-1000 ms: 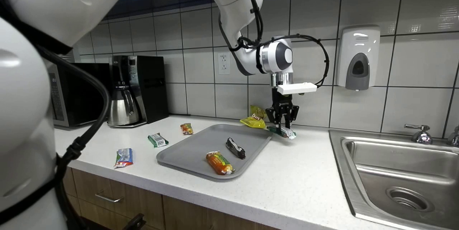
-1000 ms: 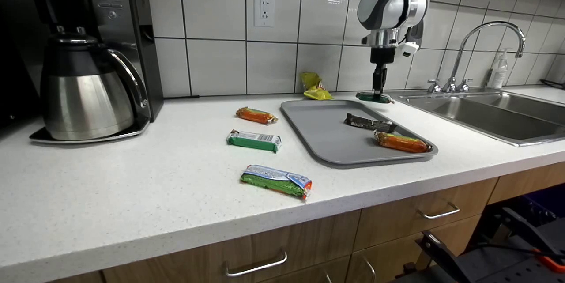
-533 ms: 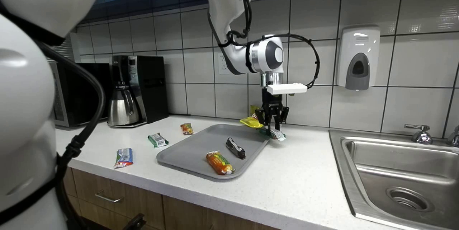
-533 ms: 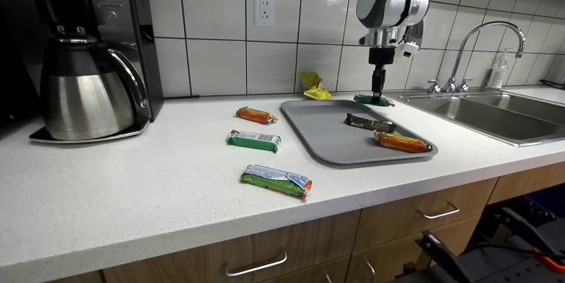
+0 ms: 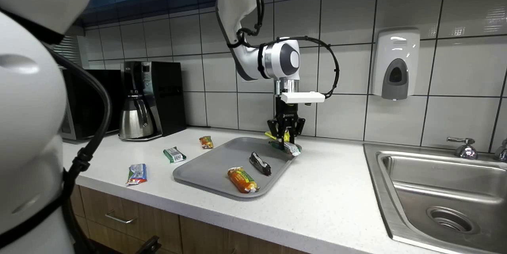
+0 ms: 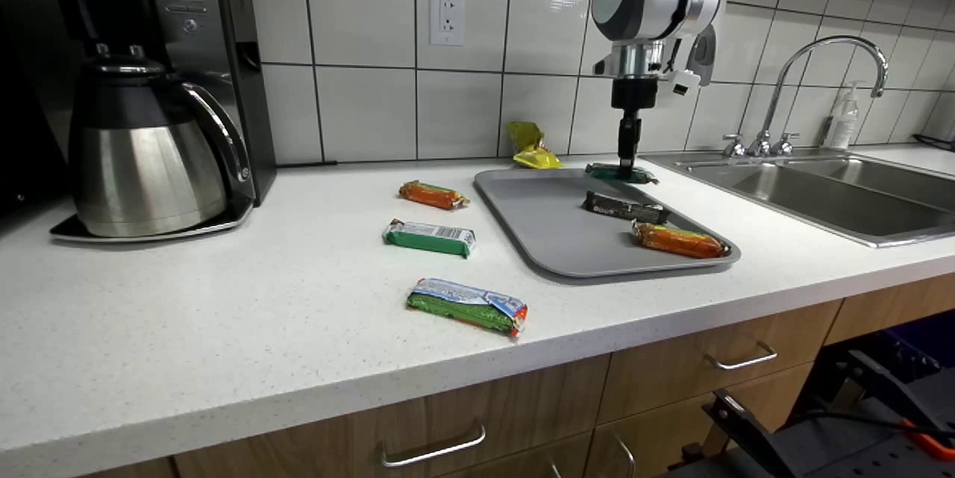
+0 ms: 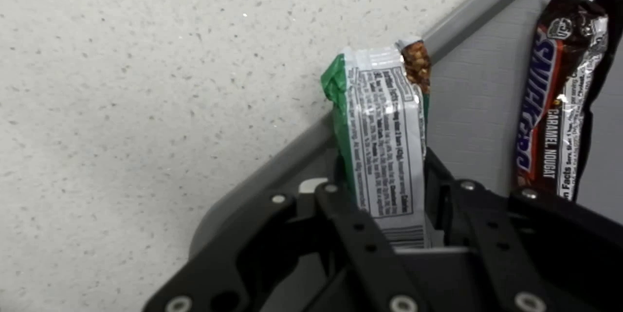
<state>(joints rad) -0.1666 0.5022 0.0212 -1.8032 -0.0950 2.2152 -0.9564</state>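
My gripper [image 7: 387, 171] is shut on a green-and-white wrapped bar [image 7: 379, 102], one finger pad along each long side. The bar's far end sticks out past the fingertips. It hangs across the rim of the grey tray [image 7: 460, 122] in the wrist view. In both exterior views the gripper [image 5: 287, 143] and the green bar [image 6: 603, 171] are at the tray's back corner near the wall; whether the bar touches the tray I cannot tell. A dark Snickers bar [image 7: 547, 93] lies on the tray beside the gripper, and an orange-wrapped snack [image 5: 242, 180] lies nearer the tray's front.
A yellow bag [image 6: 536, 150] leans by the wall behind the tray. On the counter lie an orange snack [image 6: 433, 195], a green-and-white bar [image 6: 429, 237] and a blue-and-green packet [image 6: 468, 304]. A coffee maker [image 5: 164, 95] and a sink [image 5: 443, 190] flank the area.
The arm has carried the green bar from over the counter beside the tray to the tray's back corner, moving left in both exterior views. The grip looks the same throughout.
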